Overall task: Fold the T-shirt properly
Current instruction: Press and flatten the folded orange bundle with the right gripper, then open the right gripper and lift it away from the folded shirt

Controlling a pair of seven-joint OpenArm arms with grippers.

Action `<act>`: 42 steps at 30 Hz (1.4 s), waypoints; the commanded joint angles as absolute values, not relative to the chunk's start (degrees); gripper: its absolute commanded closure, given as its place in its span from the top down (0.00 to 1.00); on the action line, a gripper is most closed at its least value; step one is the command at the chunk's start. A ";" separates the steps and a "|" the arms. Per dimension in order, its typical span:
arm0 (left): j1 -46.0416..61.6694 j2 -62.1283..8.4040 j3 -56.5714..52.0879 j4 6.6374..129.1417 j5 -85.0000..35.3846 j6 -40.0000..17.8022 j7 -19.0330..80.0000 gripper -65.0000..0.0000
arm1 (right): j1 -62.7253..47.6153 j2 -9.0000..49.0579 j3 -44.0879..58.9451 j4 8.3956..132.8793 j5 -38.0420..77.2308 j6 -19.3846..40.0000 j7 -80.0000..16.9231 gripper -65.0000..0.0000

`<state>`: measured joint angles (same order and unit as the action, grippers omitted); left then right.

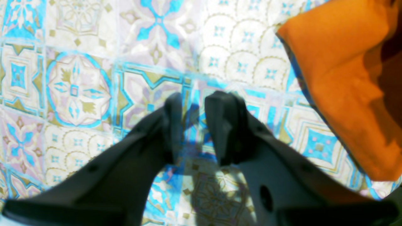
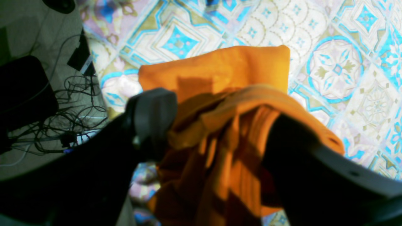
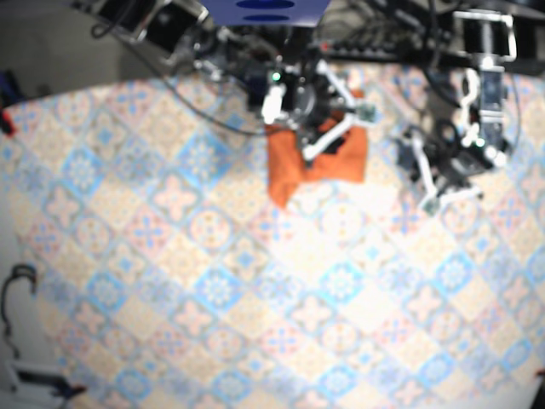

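Orange fabric T-shirt (image 3: 294, 170) lies in a compact, partly folded bundle near the far edge of the table, on the blue, beige and lilac tile-patterned tablecloth (image 3: 255, 281), roughly at the middle of that edge in the base view. The right gripper (image 2: 220, 125) is directly over the bundle. Its two dark fingers (image 2: 154, 116) stand wide apart, with crumpled orange cloth filling the space between them and one fold draped over the far finger. Whether they press the cloth cannot be told. Beyond the fingers a flatter layer of the shirt rests smooth on the tablecloth, its edge straight. The left gripper (image 1: 193, 106) hovers over bare tablecloth, apart from the shirt, whose edge shows at the upper right of the left wrist view. Its jaws are slightly apart and empty. A tangle of dark cables (image 2: 72, 125) lies on the floor beyond the table's edge.
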<state>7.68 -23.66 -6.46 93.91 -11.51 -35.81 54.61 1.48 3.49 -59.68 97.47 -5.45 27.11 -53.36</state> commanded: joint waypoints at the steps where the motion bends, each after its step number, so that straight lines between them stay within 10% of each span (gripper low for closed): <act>1: 7.16 -24.57 -6.81 94.81 -11.65 -35.56 53.58 0.27 | 2.95 2.86 -60.79 98.33 -4.18 26.95 -52.26 0.57; 19: 7.16 -24.57 -6.81 94.81 -11.56 -35.65 53.58 0.27 | 5.58 3.38 -63.96 106.68 -2.68 26.95 -52.88 0.57; 42: 8.04 -24.75 -6.81 94.73 -11.47 -35.65 53.58 0.27 | -1.01 3.30 -44.09 102.55 -6.81 26.68 -57.36 0.56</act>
<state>8.62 -23.81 -6.46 93.91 -11.07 -35.81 54.41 -1.87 3.86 -44.05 101.27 -7.11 26.83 -58.37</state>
